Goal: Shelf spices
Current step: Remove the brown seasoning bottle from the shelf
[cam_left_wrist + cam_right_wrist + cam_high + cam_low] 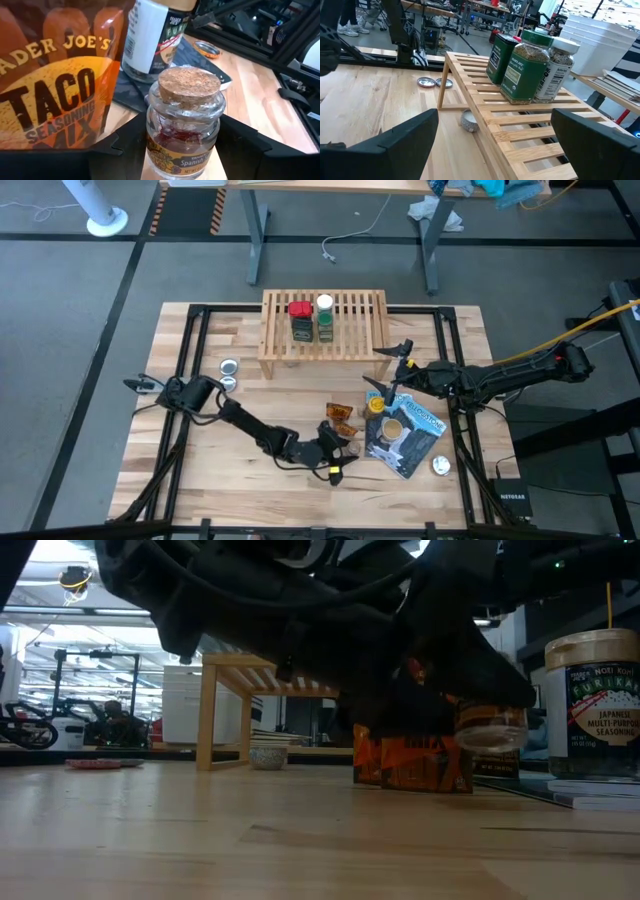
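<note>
Your left gripper (337,448) brackets a cork-stoppered saffron jar (184,125), fingers either side; whether it actually clamps, you cannot tell. Just beside it: orange taco seasoning packet (55,85). Just beyond: white-labelled furikake jar (152,37) on the book. Your right gripper (392,370) hangs wide apart at the shelf (325,330) end. Farther on the slats: green-capped jar (529,65), white-capped jar (559,70), dark green tin (501,57).

Wood shelf (520,125) on table (380,100). Three containers grouped on slats: green tin (501,57), green-capped jar (525,70), white-capped jar (556,70), touching. Small jar (469,121) under shelf. Two silver discs (426,82) beyond. Own dark fingers (395,145) spread wide.
</note>
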